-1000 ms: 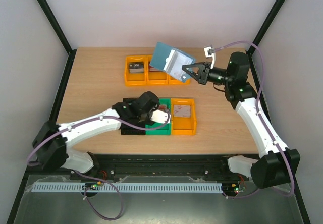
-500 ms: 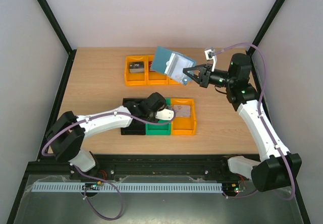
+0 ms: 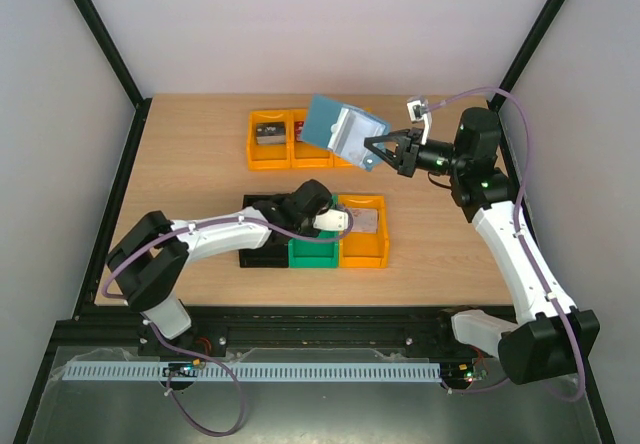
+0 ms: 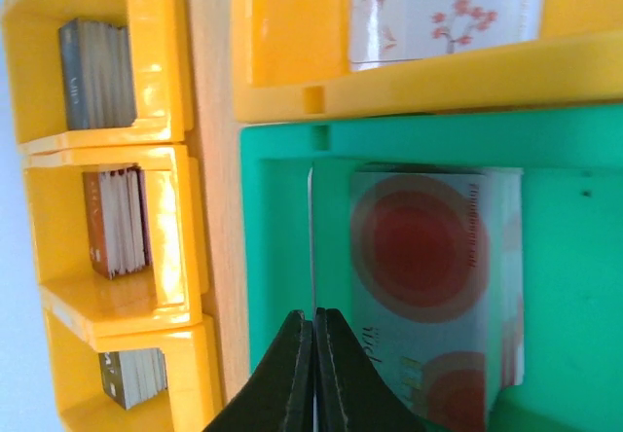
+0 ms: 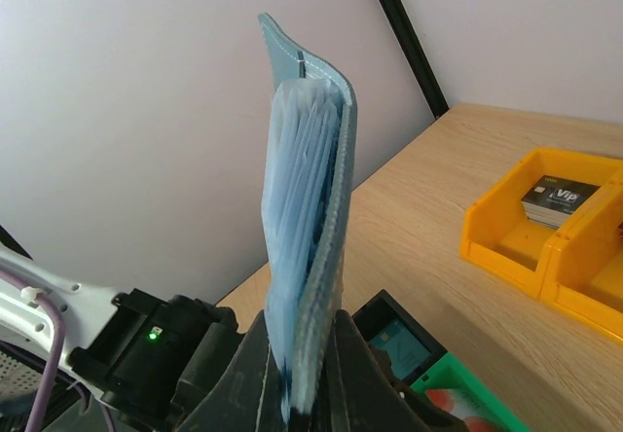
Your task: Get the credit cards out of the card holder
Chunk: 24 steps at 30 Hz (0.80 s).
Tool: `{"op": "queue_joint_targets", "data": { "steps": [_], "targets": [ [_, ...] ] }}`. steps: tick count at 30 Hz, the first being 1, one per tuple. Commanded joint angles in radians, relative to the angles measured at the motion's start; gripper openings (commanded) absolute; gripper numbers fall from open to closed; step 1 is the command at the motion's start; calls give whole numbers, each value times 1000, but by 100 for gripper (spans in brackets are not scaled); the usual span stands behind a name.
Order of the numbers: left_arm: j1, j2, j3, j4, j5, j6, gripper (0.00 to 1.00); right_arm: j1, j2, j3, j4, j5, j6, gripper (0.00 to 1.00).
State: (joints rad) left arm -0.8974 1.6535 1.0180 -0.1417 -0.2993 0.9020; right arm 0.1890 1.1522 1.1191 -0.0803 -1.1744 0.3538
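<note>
While the right gripper (image 3: 371,154) pinched the card holder (image 3: 335,124) at far right, we noted the left gripper (image 4: 313,321) clamping a credit card (image 3: 336,221) over the green bin (image 3: 312,255).

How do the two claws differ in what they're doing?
The left gripper hangs low over the green bin; the right gripper is raised high above the table. The left gripper pinches a thin credit card; the right gripper clamps the thicker blue card holder. Both are shut on something.
</note>
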Motion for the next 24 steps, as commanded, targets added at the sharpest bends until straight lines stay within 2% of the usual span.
{"op": "queue_joint_targets", "data": {
  "steps": [1, 4, 7, 9, 13, 21, 24],
  "targets": [
    [9, 18, -28, 115, -38, 38, 2, -6, -31, -3, 5, -32, -16, 2],
    [11, 34, -26, 94, -29, 37, 4, -6, -32, -2, 5, -35, -18, 2],
    [11, 34, -28, 77, -12, 39, 20, -7, -32, -5, 1, -40, -21, 2],
    [10, 28, -28, 62, 3, 40, 26, -7, -32, -4, -5, -42, -26, 2],
    [10, 13, -26, 23, 39, 46, 49, -6, -31, -5, -8, -44, -29, 2],
    [23, -68, 9, -41, 136, 59, 76, -8, -32, -7, -14, -50, -29, 2],
    [51, -101, 40, -83, 169, 41, 82, -8, -35, -8, -21, -42, -27, 1]
  ]
}}
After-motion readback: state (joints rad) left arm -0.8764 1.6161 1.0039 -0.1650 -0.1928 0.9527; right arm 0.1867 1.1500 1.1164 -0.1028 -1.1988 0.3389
